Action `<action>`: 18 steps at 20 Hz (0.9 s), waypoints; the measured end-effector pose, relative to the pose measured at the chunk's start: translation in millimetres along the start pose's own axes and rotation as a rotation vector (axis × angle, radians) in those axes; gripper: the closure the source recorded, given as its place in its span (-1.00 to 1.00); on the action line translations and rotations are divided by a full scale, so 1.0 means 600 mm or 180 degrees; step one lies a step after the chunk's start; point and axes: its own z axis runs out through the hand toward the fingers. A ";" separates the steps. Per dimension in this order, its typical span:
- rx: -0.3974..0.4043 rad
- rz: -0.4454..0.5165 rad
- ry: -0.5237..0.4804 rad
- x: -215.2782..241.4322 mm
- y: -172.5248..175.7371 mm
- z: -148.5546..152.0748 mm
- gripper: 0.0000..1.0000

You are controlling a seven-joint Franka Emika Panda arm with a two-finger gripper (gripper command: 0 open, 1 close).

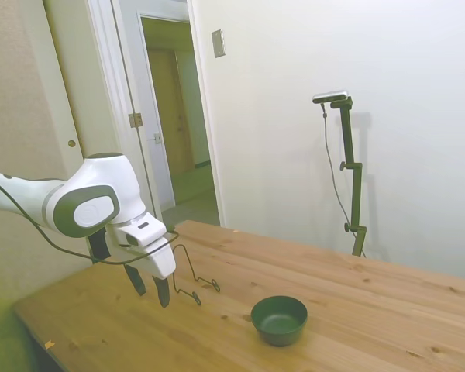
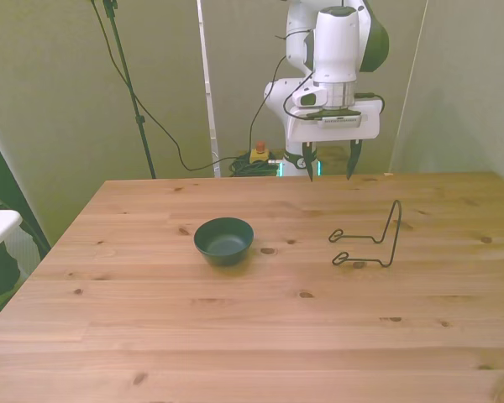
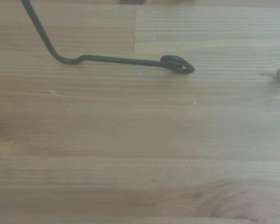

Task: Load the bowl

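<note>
While the bowl [image 2: 223, 238] sits upright beside the wire rack [image 2: 371, 242] — jaws hang open, empty.

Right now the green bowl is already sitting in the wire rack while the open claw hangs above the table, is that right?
Not quite: the front view shows the bowl upright on the bare table, apart from the wire rack, toward the front view's left. The claw does hang open above the table.
</note>
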 end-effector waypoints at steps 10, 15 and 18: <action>0.0031 0.0174 0.0078 0.074 -0.001 -0.022 -1.00; -0.0051 0.0355 0.0106 0.181 0.003 -0.047 -1.00; -0.0120 0.0416 0.0121 0.238 0.002 -0.053 -1.00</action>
